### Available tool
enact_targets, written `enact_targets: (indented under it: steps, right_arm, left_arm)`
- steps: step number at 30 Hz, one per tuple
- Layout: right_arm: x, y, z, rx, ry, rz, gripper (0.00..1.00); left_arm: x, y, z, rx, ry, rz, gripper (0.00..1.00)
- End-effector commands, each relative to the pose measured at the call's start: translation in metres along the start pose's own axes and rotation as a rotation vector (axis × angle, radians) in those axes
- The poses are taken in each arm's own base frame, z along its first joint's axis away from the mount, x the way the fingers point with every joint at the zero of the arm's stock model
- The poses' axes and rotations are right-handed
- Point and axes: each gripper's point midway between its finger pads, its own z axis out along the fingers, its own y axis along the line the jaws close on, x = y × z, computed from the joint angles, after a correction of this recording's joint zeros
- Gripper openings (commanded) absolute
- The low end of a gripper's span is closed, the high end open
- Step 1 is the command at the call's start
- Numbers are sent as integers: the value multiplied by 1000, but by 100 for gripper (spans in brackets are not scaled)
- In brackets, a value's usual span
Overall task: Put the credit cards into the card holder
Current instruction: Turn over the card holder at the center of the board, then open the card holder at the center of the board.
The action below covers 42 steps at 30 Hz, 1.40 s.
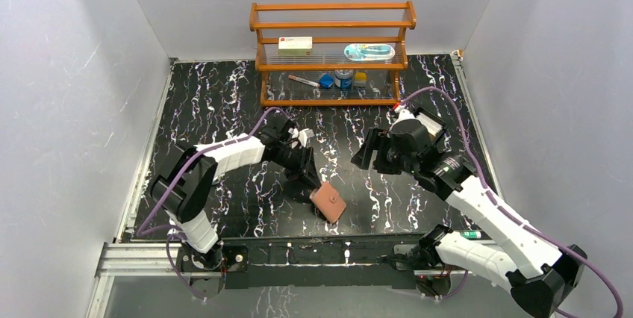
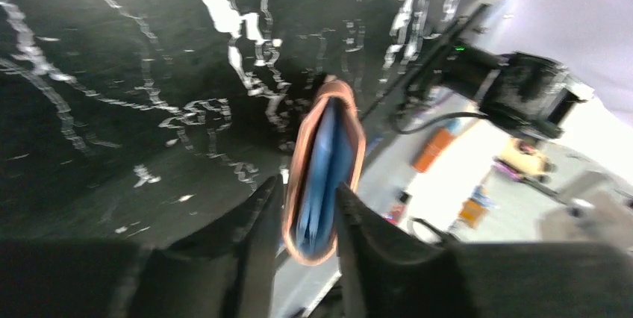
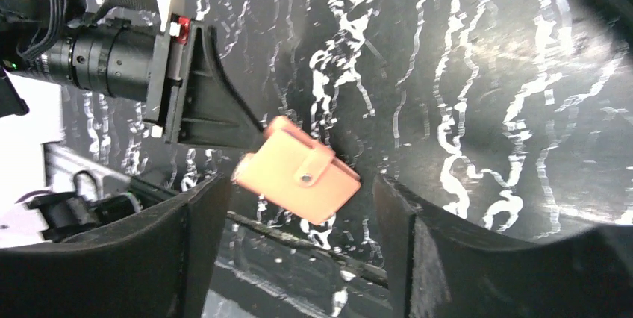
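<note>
**Card holder standing in left pincer; right pincer released**

Top external view: I am reaching my left pincer (image 1: 312, 184) down toward the near middle of the black marbled table (image 1: 224, 109). The card holder (image 1: 328, 202) is sitting at its tip, tilted, with its lower corner pointing at the table's near edge. I am holding my right pincer (image 1: 371, 155) well apart to the right, above the table, with its fingers spread and nothing between them. A wooden rack (image 1: 332, 53) is standing at the far edge.

Left wrist view: the picture is blurring. The card holder (image 2: 325, 161) is showing edge-on between my fingers (image 2: 254, 228), tan rim outside and blue sleeves (image 2: 325, 176) inside. Both fingers are standing close against its sides. I cannot tell whether I am clamping it or merely bracketing it.

Right wrist view: I am keeping my right pincer (image 3: 298, 184) released, its fingers (image 3: 186, 243) wide apart and touching nothing. The card holder (image 3: 298, 180) is appearing beyond them, folded shut, its snap tab (image 3: 310, 172) facing the camera. One finger of the left pincer (image 3: 224, 120) is meeting its upper left corner. Whether the holder is resting on the table or hanging clear of it, I cannot tell.
</note>
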Motion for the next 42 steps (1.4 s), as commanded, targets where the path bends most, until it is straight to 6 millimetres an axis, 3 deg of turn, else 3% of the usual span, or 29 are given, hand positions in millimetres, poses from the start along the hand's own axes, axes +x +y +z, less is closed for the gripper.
enact_targets:
  steps: [1, 4, 5, 7, 15, 19, 22, 27, 42]
  right_arm:
    - [17, 17, 15, -97, 73, 43, 73]
    - [28, 15, 25, -97, 117, 43, 65]
    - [35, 14, 31, -94, 142, 26, 54]
    - [37, 14, 34, -95, 145, 25, 45]
    - [67, 10, 55, -36, 211, 20, 41]
    - [85, 18, 66, -30, 242, -14, 40]
    - [96, 21, 75, -2, 265, -47, 40]
    - [112, 25, 89, 35, 326, -93, 42]
    - [131, 28, 110, 119, 396, -226, 43]
  left_arm:
    - [-15, 5, -31, -204, -93, 126, 36]
    - [-25, 10, -51, -318, -164, 195, 41]
    - [-28, 12, -68, -385, -202, 252, 43]
    - [-28, 10, -82, -419, -251, 287, 43]
    - [-34, -7, -153, -520, -584, 494, 48]
    - [-29, -14, -180, -544, -705, 567, 49]
    - [-25, -12, -189, -546, -775, 591, 50]
    - [-23, -5, -186, -522, -824, 619, 52]
    - [-22, -8, -212, -565, -935, 635, 54]
